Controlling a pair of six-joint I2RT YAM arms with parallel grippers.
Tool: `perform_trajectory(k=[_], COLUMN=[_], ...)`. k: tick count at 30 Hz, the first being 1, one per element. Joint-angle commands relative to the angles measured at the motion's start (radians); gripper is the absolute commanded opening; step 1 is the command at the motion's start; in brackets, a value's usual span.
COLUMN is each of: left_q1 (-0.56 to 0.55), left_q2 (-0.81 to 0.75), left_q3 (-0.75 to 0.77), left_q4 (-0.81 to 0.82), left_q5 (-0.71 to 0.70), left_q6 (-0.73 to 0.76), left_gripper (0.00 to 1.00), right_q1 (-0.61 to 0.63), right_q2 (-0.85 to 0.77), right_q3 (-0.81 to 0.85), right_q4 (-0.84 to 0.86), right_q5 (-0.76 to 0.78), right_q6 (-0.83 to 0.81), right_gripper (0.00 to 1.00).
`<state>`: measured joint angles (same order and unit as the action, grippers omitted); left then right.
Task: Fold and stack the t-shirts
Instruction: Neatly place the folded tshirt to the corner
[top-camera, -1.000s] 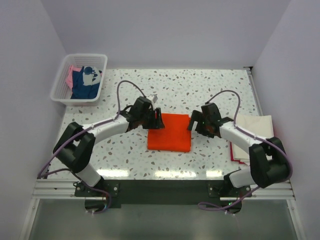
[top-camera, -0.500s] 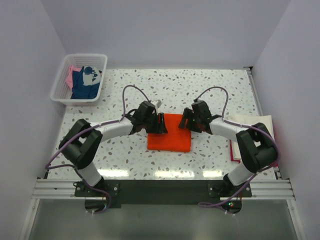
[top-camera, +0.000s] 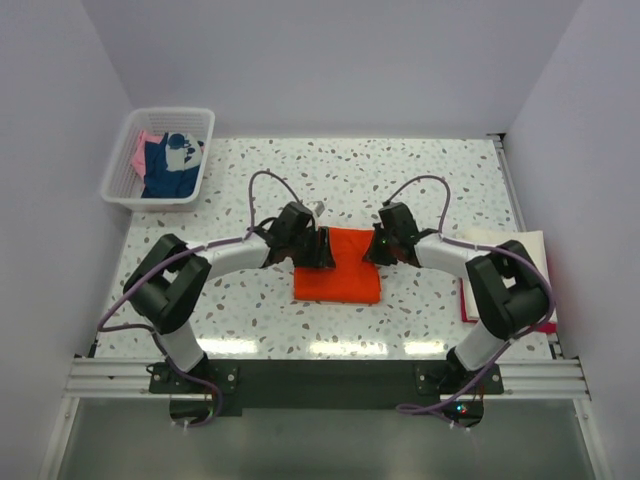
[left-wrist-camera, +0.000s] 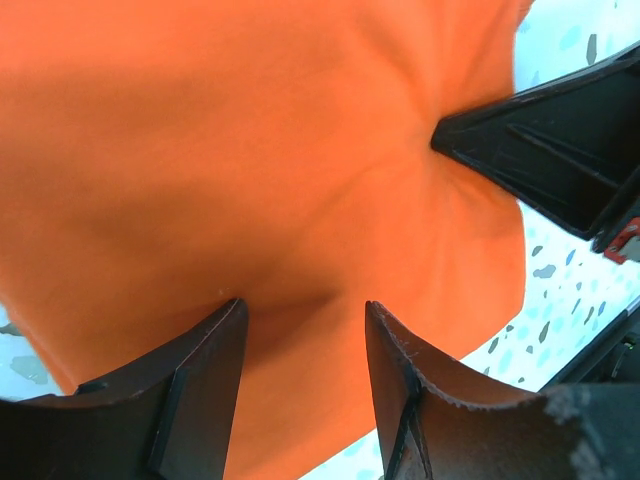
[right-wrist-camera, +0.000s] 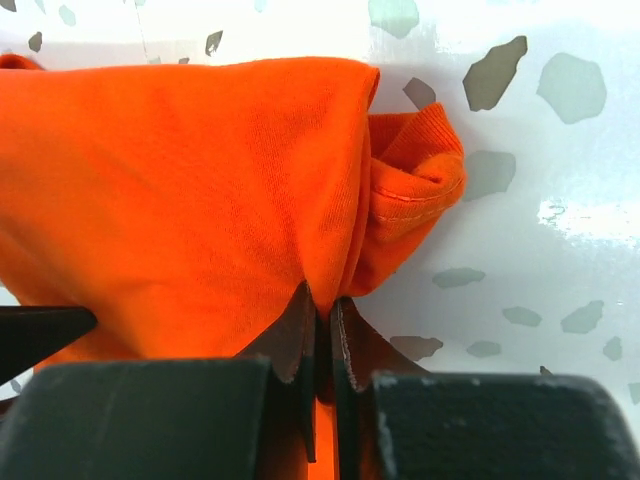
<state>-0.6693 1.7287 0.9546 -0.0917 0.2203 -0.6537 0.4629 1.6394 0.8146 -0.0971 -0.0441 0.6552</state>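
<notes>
- Far left, your white mesh basket (top-camera: 118, 170) holds a pink t-shirt (top-camera: 141, 156) and a navy t-shirt (top-camera: 160, 178).
- Your left gripper (left-wrist-camera: 305, 315) rests on the orange t-shirt (top-camera: 338, 278) at its left edge, jaws apart.
- The orange t-shirt lies folded mid-table.
- Your right gripper (right-wrist-camera: 320, 300) is clamped on a fold at its right edge.
- Far right, a cream t-shirt (top-camera: 515, 250) lies on a red t-shirt (top-camera: 466, 302).

Top view: orange t-shirt (top-camera: 337, 278) far corners covered by left gripper (top-camera: 318, 248) and right gripper (top-camera: 371, 249), fingertips unseen. Left wrist view: shirt runs off top and left edges. Cloth in basket (top-camera: 118, 172) too small to count, maybe two garments. Right arm (top-camera: 500, 285) hides part of cream t-shirt (top-camera: 512, 246).
</notes>
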Motion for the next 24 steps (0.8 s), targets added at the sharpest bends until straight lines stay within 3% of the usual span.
perform_trajectory(k=[1, 7, 16, 20, 24], left_q1=[-0.004, -0.001, 0.008, 0.01, 0.01], left_q2=[-0.004, -0.032, -0.067, -0.06, -0.046], left_q3=[0.081, 0.165, 0.213, 0.243, 0.276], left_q4=[-0.016, -0.103, -0.155, -0.183, -0.207], left_q5=[-0.01, -0.042, -0.056, -0.058, -0.052], left_q6=[0.009, 0.038, 0.055, 0.068, 0.074], left_gripper=[0.55, 0.55, 0.55, 0.55, 0.54], right_q1=[0.016, 0.016, 0.003, -0.055, -0.145], right_q2=[0.053, -0.048, -0.161, -0.125, 0.014], right_q3=[0.012, 0.052, 0.147, 0.245, 0.433], right_q4=[-0.142, -0.275, -0.531, -0.645, -0.757], right_q5=[0.07, 0.208, 0.498, 0.569, 0.566], right_q6=[-0.005, 0.02, 0.199, 0.227, 0.199], right_gripper=[0.0, 0.0, 0.0, 0.0, 0.0])
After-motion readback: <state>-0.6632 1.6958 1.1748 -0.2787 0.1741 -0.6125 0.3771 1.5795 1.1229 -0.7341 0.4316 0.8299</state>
